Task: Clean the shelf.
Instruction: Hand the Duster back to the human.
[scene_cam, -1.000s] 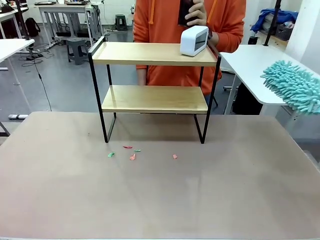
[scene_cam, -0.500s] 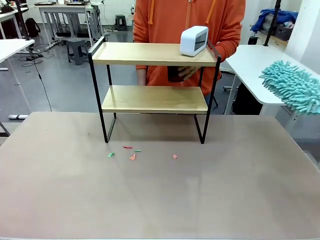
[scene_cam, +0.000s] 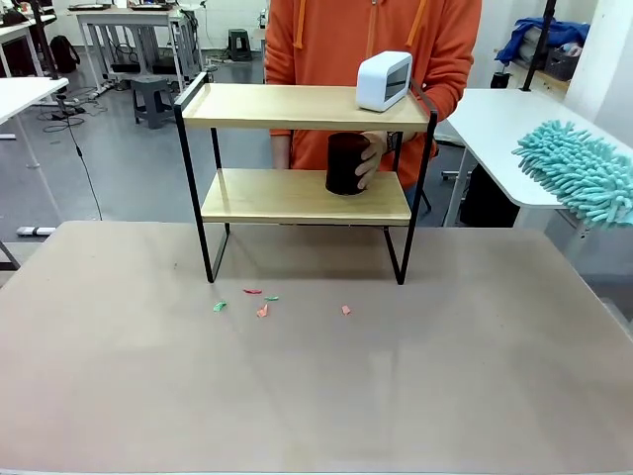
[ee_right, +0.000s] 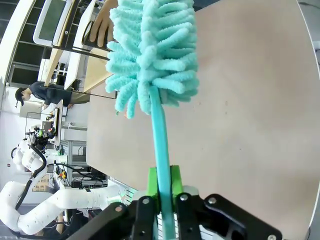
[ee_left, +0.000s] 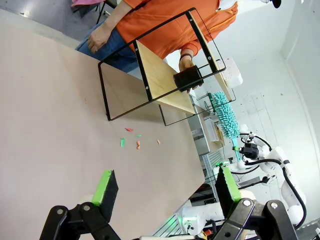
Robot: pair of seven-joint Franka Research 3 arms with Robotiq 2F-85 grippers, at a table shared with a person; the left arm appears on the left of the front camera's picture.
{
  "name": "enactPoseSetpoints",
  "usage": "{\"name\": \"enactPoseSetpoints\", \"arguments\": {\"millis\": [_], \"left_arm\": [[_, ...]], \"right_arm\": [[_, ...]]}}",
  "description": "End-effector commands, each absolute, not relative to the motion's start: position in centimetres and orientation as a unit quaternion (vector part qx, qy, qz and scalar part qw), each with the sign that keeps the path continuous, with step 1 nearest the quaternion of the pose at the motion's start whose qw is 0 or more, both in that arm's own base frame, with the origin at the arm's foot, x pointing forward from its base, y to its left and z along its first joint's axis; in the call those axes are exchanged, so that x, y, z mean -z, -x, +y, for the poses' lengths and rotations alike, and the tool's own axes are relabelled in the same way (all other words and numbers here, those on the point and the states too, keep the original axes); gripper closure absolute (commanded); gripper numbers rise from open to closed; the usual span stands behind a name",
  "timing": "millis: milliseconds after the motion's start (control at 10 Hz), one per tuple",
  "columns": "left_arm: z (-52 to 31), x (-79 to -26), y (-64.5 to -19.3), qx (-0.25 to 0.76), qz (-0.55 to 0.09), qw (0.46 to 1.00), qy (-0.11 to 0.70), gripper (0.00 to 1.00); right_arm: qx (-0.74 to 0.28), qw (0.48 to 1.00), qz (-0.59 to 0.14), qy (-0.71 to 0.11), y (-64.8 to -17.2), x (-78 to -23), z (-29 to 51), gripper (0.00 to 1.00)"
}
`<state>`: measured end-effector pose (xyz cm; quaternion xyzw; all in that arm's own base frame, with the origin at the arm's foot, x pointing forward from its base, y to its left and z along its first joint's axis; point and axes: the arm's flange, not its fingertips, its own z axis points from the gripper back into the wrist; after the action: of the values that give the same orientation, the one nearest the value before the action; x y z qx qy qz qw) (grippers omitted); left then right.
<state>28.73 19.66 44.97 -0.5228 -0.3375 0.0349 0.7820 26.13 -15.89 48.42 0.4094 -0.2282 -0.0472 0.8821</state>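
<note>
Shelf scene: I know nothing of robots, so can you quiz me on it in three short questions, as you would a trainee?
1. True or false: the person's hand is on a dark cup at the lower board of the shelf.
2. What do the right arm's fingers clamp? A a sponge; B the handle of the teal duster; C nothing.
3. Fill in: small coloured ___ lie on the table in front of the shelf.
Key: 1 true; 2 B; 3 scraps.
</note>
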Motion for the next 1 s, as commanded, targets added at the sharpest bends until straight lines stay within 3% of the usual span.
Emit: {"name": "enactPoseSetpoints", "arguments": {"millis": [0, 100, 200, 500, 800, 900], "left_arm": [[19.4, -45.0, -28.6, -0.028, -0.349, 0.776, 0.526, 0.00], [19.7, -45.0, -28.7, -0.035, -0.337, 0.782, 0.523, 0.00], [18.4, -46.7, -29.0, 0.066, -0.293, 0.783, 0.545, 0.00], [8.9, -51.9, -29.4, 0.315, -0.146, 0.730, 0.589, 0.00], [-2.2, -50.6, -28.6, 0.420, -0.026, 0.685, 0.595, 0.00], [-5.5, -49.3, -28.0, 0.398, -0.005, 0.715, 0.575, 0.00]], "right_arm": [[0.035, 0.882, -0.229, -0.411, -26.1, -48.4, -16.0, 1.00], [0.047, 0.882, -0.228, -0.409, -26.1, -48.4, -15.9, 0.87], [0.007, 0.880, -0.237, -0.410, -27.1, -50.3, -15.1, 0.87], [-0.237, 0.825, -0.263, -0.441, -26.6, -58.8, -9.9, 0.87], [-0.480, 0.769, -0.185, -0.380, -22.9, -59.7, -3.2, 0.87], [-0.520, 0.774, -0.157, -0.326, -22.2, -58.6, -2.0, 0.87]]}}
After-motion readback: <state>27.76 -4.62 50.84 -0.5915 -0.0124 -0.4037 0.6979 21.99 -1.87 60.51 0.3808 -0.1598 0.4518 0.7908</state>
